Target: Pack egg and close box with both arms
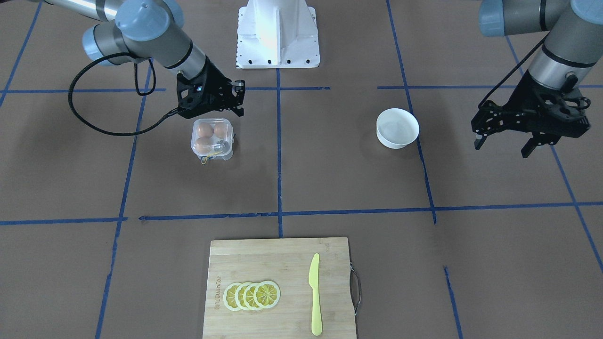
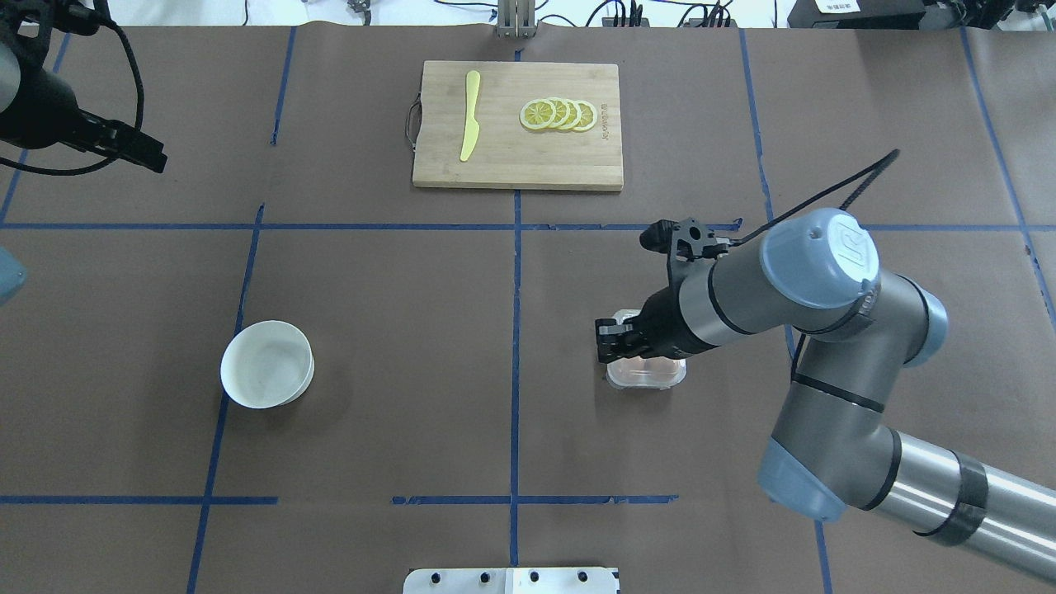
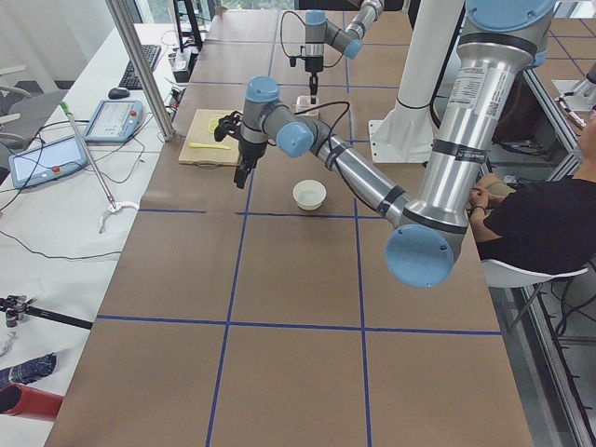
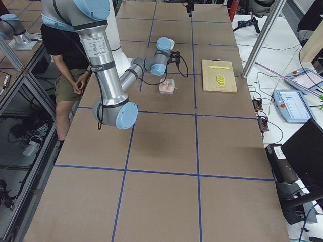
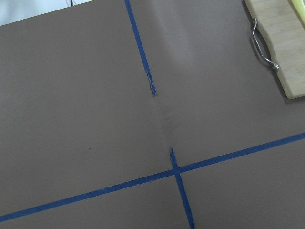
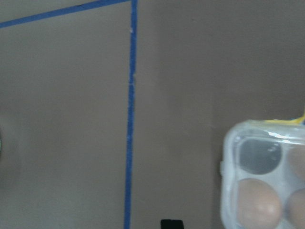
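The clear box sits on the brown table with its lid down and a thin yellow band at its front. Three tan eggs lie in its cells and one cell is empty. The right wrist view shows the box at its lower right corner. My right gripper hovers just behind the box, shut and empty; in the overhead view it partly covers the box. My left gripper is open and empty, far off past the bowl.
An empty white bowl stands between the two arms. A wooden cutting board with lemon slices and a yellow knife lies at the table's far side. The white pedestal stands at the robot's base.
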Controlling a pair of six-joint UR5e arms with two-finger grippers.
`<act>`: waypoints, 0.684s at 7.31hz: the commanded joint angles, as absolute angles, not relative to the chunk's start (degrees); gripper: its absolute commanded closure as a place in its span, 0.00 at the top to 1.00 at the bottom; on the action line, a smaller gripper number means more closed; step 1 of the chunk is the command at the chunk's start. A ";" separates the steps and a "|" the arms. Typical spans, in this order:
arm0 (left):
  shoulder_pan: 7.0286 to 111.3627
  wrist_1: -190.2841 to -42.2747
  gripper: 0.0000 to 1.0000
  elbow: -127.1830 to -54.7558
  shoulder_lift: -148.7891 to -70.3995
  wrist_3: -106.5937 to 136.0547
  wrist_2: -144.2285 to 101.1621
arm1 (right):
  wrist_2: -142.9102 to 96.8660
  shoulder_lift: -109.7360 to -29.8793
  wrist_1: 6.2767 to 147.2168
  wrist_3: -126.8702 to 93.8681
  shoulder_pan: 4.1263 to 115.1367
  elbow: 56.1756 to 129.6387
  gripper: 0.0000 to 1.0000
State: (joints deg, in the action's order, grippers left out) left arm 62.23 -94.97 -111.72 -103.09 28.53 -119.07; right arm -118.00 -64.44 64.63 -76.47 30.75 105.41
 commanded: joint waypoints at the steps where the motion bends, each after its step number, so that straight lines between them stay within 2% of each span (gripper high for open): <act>1: 66.42 -96.77 1.00 -110.13 -98.64 20.79 -120.84 | -117.34 -59.95 71.34 -77.25 32.50 106.77 1.00; 3: 70.56 -96.77 1.00 -107.68 -95.81 13.39 -120.85 | -116.64 -60.99 83.60 -76.21 39.86 110.72 1.00; 5: 74.68 -96.77 1.00 -105.31 -94.32 6.55 -120.85 | -117.07 -63.79 95.12 -60.32 46.99 113.20 1.00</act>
